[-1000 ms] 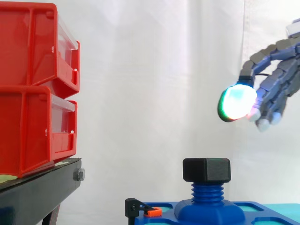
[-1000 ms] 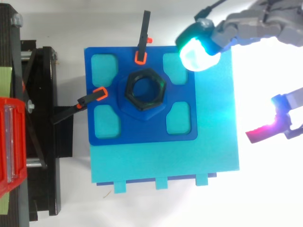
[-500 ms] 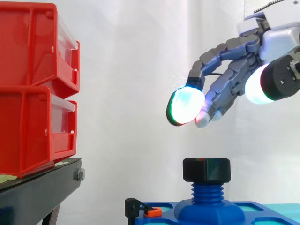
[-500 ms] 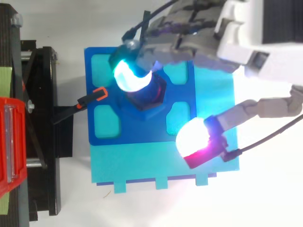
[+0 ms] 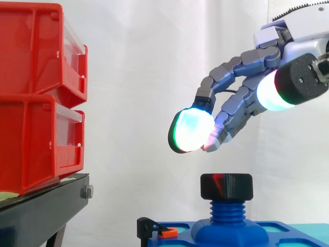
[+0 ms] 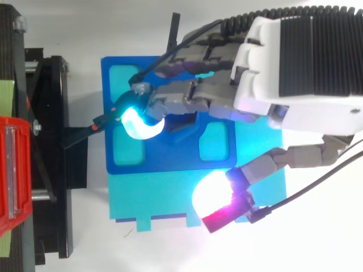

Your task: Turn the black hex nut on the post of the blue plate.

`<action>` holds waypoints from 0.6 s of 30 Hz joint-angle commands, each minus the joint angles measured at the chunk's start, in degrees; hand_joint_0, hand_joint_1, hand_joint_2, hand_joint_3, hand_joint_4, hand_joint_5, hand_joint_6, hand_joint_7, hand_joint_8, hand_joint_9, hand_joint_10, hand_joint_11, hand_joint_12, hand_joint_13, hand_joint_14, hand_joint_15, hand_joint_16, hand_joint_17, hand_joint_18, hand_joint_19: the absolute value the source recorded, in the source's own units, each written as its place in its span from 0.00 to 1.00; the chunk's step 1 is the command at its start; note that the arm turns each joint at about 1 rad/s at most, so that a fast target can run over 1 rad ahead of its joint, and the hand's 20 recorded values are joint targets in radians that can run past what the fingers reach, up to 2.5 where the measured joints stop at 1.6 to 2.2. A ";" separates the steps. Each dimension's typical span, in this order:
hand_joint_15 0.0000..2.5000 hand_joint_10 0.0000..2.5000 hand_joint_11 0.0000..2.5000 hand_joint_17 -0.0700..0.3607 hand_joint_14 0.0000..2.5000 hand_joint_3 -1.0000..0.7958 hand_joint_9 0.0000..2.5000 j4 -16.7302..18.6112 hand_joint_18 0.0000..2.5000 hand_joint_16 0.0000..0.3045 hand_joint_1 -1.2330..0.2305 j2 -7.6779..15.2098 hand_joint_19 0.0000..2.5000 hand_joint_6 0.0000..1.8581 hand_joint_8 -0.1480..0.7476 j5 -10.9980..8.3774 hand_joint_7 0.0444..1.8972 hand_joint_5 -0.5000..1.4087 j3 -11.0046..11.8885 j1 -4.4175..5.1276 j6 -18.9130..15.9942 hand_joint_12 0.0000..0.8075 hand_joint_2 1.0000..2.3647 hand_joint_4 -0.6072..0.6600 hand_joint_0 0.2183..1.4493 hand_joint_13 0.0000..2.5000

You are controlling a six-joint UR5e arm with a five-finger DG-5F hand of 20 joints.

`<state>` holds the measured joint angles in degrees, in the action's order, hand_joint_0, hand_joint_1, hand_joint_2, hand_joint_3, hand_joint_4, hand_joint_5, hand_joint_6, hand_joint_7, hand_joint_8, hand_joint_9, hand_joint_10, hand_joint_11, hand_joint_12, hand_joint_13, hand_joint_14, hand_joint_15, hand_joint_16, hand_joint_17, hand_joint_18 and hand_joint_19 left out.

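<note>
The black hex nut (image 5: 226,186) sits on top of the blue threaded post (image 5: 226,211), which rises from the blue plate (image 6: 170,153). My hand (image 5: 288,62) hovers above the nut, coming in from the right. Its fingers are spread and slightly bent, holding nothing. The glowing fingertips (image 5: 190,130) hang a short way above and to the left of the nut, clear of it. In the top view the hand (image 6: 283,62) covers the nut, and the thumb's pad (image 6: 215,195) sticks out over the plate's near edge.
Two stacked red bins (image 5: 38,98) stand on a black stand (image 5: 46,211) to the left. Black clamps with orange tips (image 6: 108,118) hold the blue plate at its left and far sides. A cyan base (image 6: 170,195) lies under the plate.
The hand has come in from the right and moved left over the plate, until its fingers are above the nut, and it has sunk a little. The nut has not moved.
</note>
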<state>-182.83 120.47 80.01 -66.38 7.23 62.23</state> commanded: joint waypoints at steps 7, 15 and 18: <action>0.09 0.00 0.02 0.42 0.00 0.28 0.13 1.42 0.07 0.16 0.53 2.32 0.15 0.27 0.33 1.03 0.34 0.15 0.20 -0.55 -0.53 0.40 0.00 0.56 0.16 0.14; 0.09 0.00 0.02 0.42 0.00 0.28 0.13 1.78 0.06 0.16 0.54 3.20 0.15 0.27 0.34 3.49 0.35 0.15 0.38 -1.34 -1.49 0.40 0.00 0.56 0.16 0.14; 0.09 0.00 0.03 0.42 0.00 0.28 0.13 1.86 0.06 0.16 0.54 3.20 0.16 0.27 0.33 3.66 0.36 0.15 0.29 -1.78 -1.41 0.40 0.00 0.57 0.16 0.14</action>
<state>-181.03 123.64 83.44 -66.07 5.87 60.78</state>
